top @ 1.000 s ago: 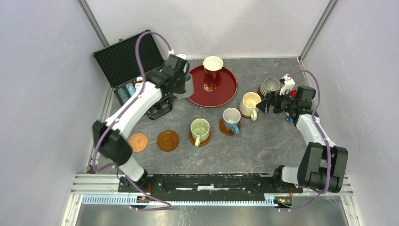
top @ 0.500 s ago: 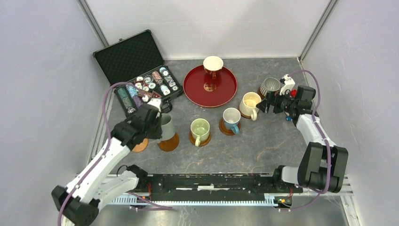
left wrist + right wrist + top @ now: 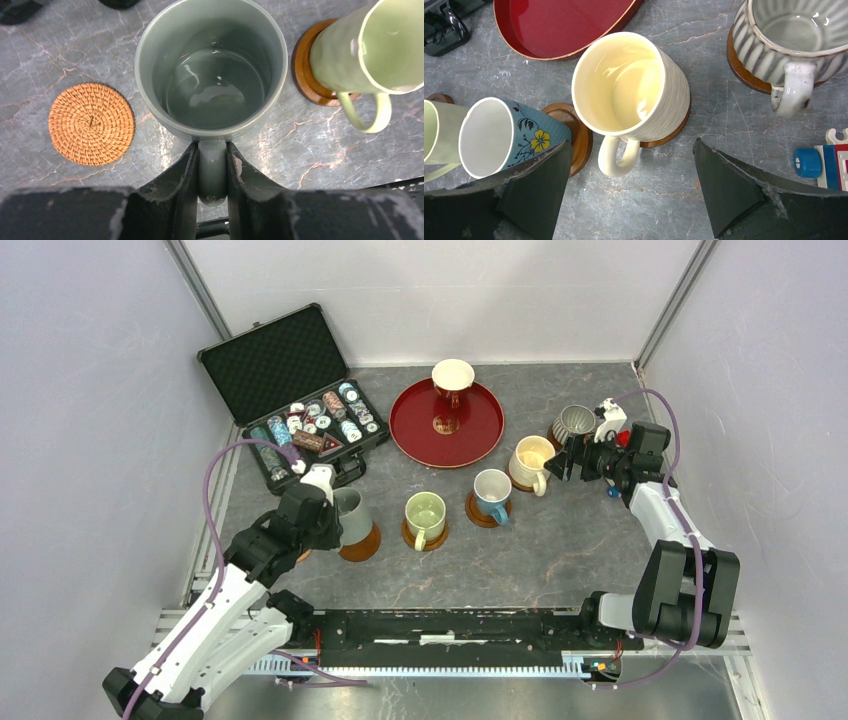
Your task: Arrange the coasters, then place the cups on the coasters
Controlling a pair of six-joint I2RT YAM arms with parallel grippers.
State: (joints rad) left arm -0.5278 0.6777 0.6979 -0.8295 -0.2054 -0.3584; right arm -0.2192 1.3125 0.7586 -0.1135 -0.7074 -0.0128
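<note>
- The grey mug (image 3: 212, 65) stood upright with its mouth open to my left wrist camera, showing only bare glossy glaze inside.
- From above, it (image 3: 352, 515) sat over a brown coaster (image 3: 362, 545); I could not tell whether it was resting on it.
- My left gripper (image 3: 212, 150) was nearly closed, its two fingers clamped on either side of the mug's handle (image 3: 212, 175), with the mug body just beyond the fingertips.
- A woven coaster (image 3: 91, 123) lay bare just left of the mug, apart from it.
- To its right, the pale green mug (image 3: 370, 45) stood on its own wooden coaster (image 3: 307, 75).
- Further right in the row, the blue mug (image 3: 499, 137), the cream mug (image 3: 631, 85) and the ribbed mug (image 3: 794, 35) each sat on a coaster.
- My right gripper (image 3: 630, 145) was spread wide and held nothing, with the cream mug's handle beyond its fingertips and untouched.
- At the back, the red tray (image 3: 480, 430) carried the reddish cup (image 3: 452, 380).
- The open case (image 3: 290, 390) held rows of poker chips (image 3: 310, 425).
</note>
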